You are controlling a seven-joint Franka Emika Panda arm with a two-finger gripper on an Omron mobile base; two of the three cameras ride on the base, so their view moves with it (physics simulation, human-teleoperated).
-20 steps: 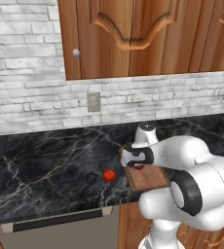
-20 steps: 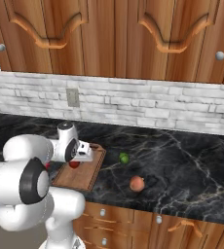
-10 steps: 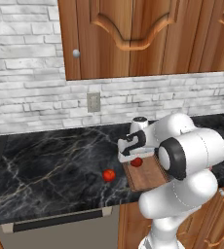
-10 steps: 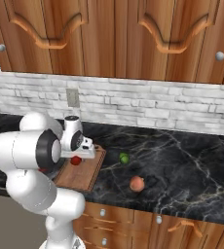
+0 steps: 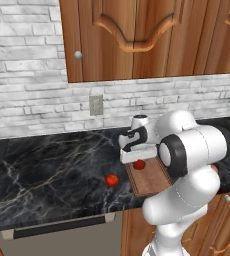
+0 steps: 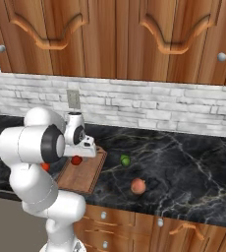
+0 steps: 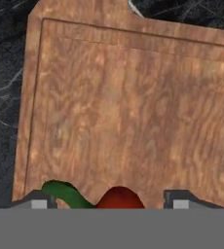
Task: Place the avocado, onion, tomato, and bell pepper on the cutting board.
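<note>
The claw [image 7: 104,200] was seen parted above the brown rectangular wooden cutting board [image 7: 133,107], apparently to release the red, green-stemmed bell pepper [image 7: 118,198] lying between its tips at 6 o'clock.

Even, bright, flat rendered light; faint sheen on the black veined marble counter [image 5: 52,175]; hand view coarse-textured and soft.

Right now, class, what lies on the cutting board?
One red item with a green stem lies on the cutting board, under the gripper. The arm hides part of the board in the base views.
</note>
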